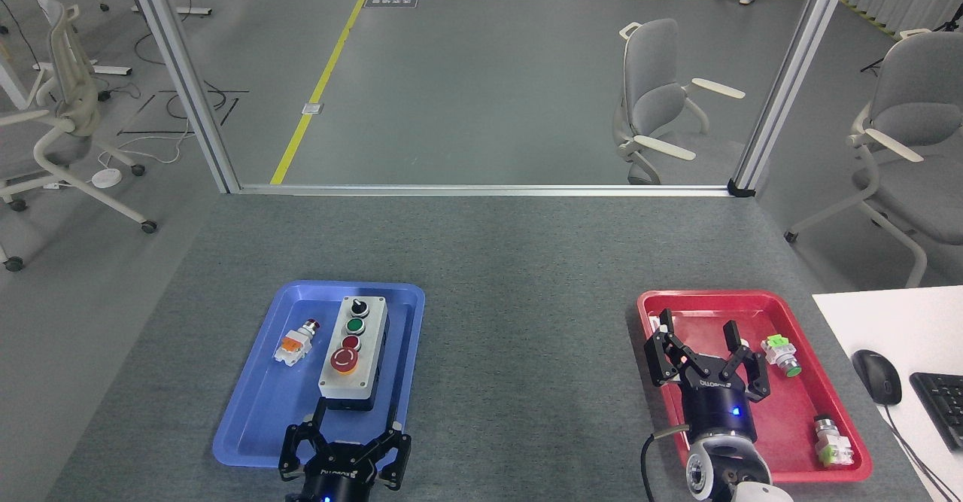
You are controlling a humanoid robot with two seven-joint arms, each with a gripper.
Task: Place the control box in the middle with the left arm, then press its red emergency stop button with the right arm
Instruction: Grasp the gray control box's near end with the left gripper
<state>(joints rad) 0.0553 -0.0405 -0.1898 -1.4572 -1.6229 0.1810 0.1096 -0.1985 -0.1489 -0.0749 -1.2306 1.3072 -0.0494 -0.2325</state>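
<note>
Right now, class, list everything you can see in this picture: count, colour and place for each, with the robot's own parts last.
Table: one, grey, fills the foreground.
Blue tray: one, on the table's left.
Control box: one, light grey face on a black base, lying in the blue tray.
Red emergency stop button: one, on the box's near end.
Orange push-button part: one, in the blue tray, left of the box.
Red tray: one, on the table's right.
Green push-button parts: two, in the red tray's right side.
Office chairs: three, grey, on the floor beyond.
Mouse: one, black, on the white desk at right.
Left gripper: black, open, just short of the box's near end.
Right gripper: black, open, over the red tray.
</note>
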